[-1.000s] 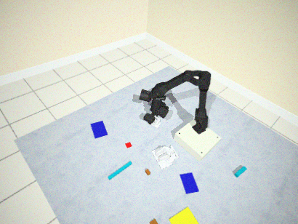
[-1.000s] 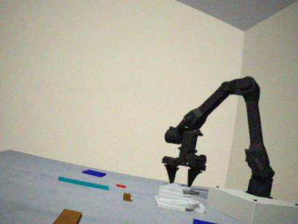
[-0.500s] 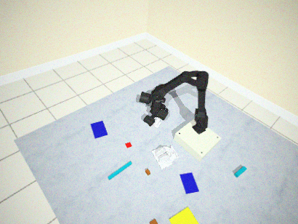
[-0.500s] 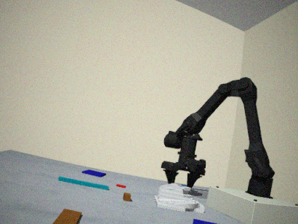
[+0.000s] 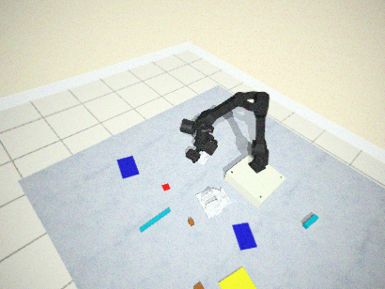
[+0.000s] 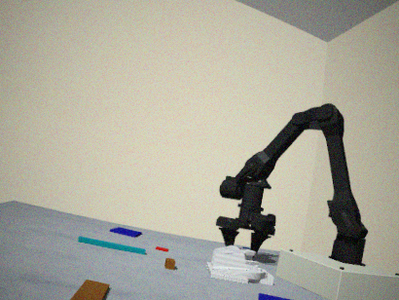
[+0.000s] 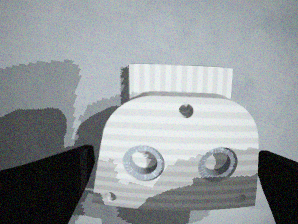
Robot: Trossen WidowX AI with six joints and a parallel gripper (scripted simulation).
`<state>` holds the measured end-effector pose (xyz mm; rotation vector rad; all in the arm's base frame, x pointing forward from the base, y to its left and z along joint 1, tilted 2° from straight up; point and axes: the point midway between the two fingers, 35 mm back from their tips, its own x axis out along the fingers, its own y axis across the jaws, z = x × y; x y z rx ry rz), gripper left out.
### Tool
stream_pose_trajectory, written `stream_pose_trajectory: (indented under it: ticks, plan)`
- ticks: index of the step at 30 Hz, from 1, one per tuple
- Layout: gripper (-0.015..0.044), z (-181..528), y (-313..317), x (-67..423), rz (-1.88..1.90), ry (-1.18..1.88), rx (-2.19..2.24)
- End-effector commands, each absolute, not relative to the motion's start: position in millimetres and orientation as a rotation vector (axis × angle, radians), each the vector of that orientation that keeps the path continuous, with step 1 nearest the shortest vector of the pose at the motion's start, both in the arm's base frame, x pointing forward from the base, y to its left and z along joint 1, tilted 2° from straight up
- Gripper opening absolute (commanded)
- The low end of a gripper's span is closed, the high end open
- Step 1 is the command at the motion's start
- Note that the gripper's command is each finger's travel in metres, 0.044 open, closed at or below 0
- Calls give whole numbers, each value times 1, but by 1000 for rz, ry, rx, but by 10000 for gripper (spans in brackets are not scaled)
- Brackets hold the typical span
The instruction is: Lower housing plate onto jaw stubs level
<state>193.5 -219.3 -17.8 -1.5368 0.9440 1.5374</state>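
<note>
Fingers wide apart, nothing pinched: the black two-finger gripper [image 5: 201, 152] [image 6: 241, 249] [image 7: 178, 159] straddles the white, round-shouldered housing plate [image 5: 203, 159] [image 7: 182, 135], inward from the blue-grey tabletop's [image 5: 99, 197] [image 6: 44, 265] [image 7: 265, 45] far corner. Grasping, lowering and withdrawing all remain!
</note>
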Motion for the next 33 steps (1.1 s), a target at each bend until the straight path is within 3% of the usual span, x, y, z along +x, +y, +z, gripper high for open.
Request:
stream_pose_trajectory:
  ticks: [1, 7, 20, 33]
  plan:
    - [440, -19, -219, 193, 1541, 944, -1538]
    - [440, -19, -219, 193, 1541, 944, -1538]
    - [353, -18, -219, 193, 1538, 944, -1536]
    - [351, -14, -220, 194, 1538, 944, -1537]
